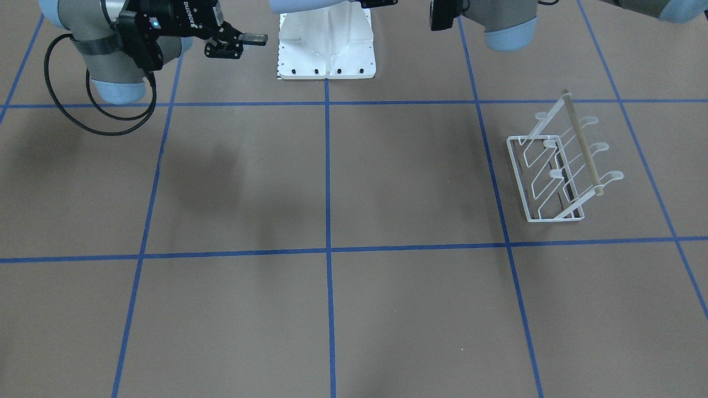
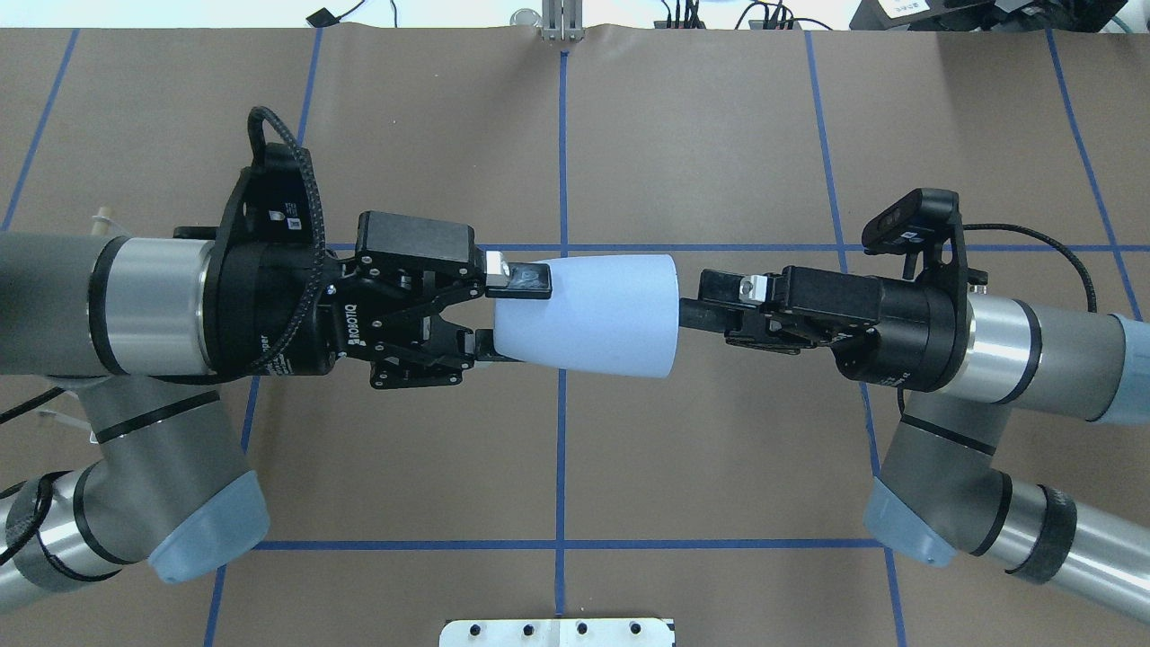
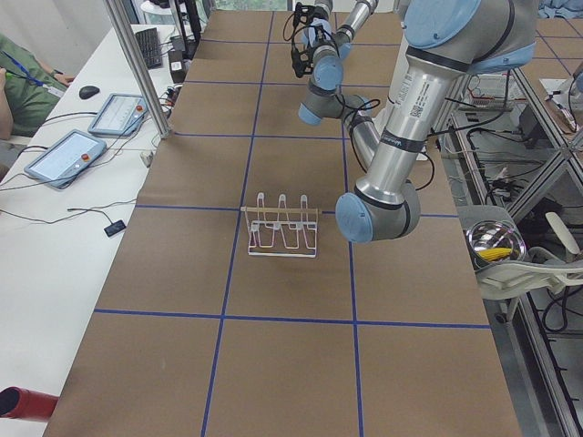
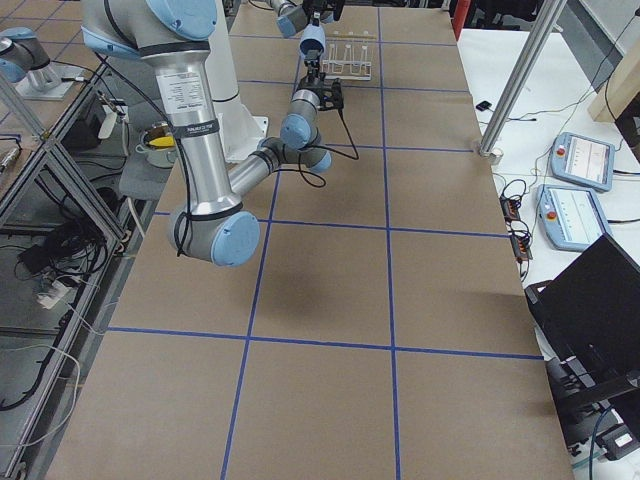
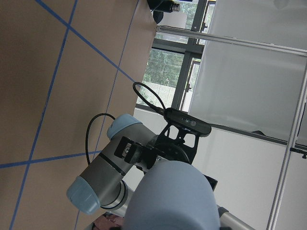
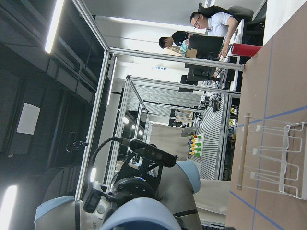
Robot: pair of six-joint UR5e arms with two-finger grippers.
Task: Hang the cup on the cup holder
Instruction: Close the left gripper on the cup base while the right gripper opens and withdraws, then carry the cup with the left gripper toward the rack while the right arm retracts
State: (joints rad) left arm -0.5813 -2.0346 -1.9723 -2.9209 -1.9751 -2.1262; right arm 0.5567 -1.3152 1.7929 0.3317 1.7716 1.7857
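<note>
The light-blue cup (image 2: 593, 314) lies on its side in the air between both arms, above the table's middle. My left gripper (image 2: 512, 313) is shut on its narrow bottom end. My right gripper (image 2: 687, 316) sits just off the cup's wide rim, jaws wide open and holding nothing; it also shows in the front-facing view (image 1: 257, 38). The cup fills the bottom of the left wrist view (image 5: 172, 196) and the right wrist view (image 6: 136, 215). The white wire cup holder (image 1: 553, 166) with its wooden rod stands on the table on my left, prongs bare. My left arm mostly hides it overhead.
The white robot base plate (image 1: 326, 50) sits at the table's near edge between the arms. A black cable loop (image 1: 83, 110) hangs under my right arm. Blue tape lines cross the brown table. Tablets (image 3: 68, 155) and an operator are beyond the far long edge.
</note>
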